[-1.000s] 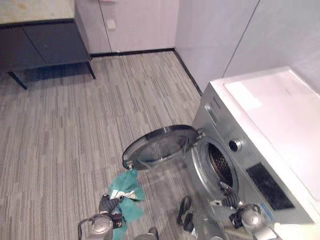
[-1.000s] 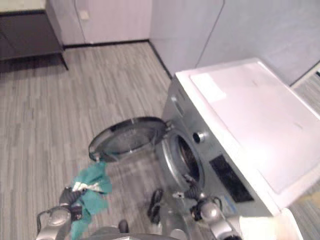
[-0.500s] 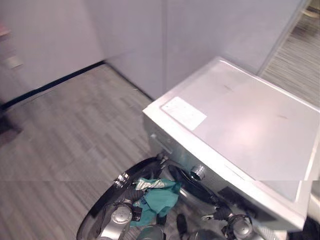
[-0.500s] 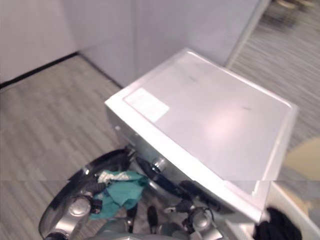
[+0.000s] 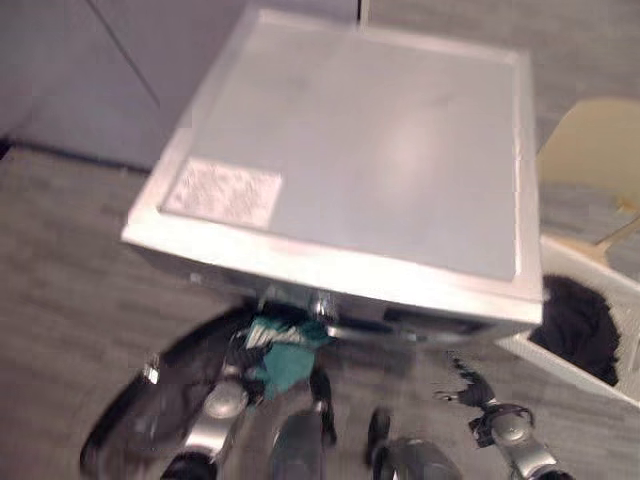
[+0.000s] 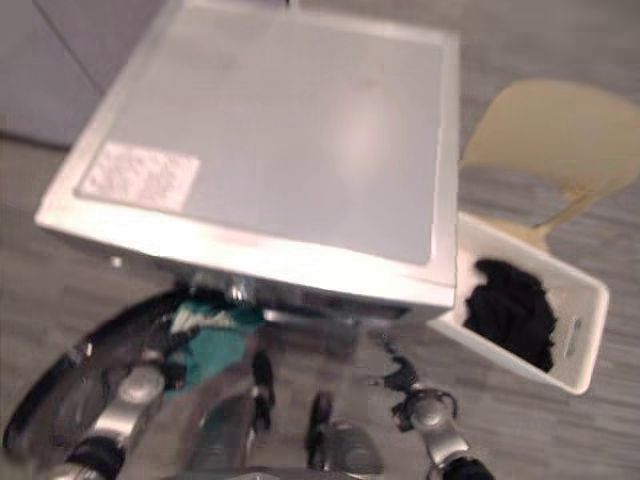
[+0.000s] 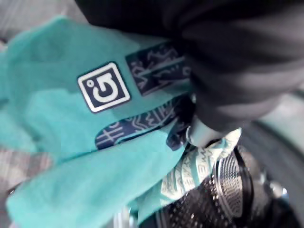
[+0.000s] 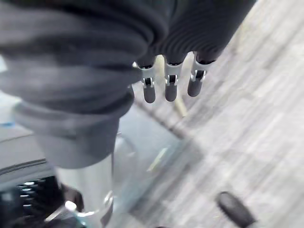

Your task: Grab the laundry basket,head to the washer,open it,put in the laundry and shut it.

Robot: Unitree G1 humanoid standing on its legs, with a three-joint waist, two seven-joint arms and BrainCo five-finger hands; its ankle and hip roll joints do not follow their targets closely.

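At the far left, the washer door [image 6: 60, 400] hangs swung wide open over the grey striped floor [image 5: 50, 250]. Just beside it, the left hand [image 5: 243, 345] reaches toward the front of the washer [image 5: 360, 150], its fingers closed on a teal garment [image 5: 285, 362] with a white and dark printed patch. In the left wrist view that teal garment [image 7: 71, 142] drapes from under the hand's dark cover, right at the mouth of the perforated metal drum [image 7: 209, 199]. The washer itself fills the middle, seen from above, its flat white top carrying a printed label [image 6: 140, 175] near the front left corner. Below its front edge on the right, the right hand [image 6: 400, 372] hangs free of everything, its fingers [image 8: 166, 88] loosely straight and holding nothing. Further right, the white laundry basket [image 6: 585, 340] stands on the floor close against the washer's side, with dark laundry [image 6: 510, 310] heaped inside. Behind it sits a pale yellow chair [image 6: 560, 130].
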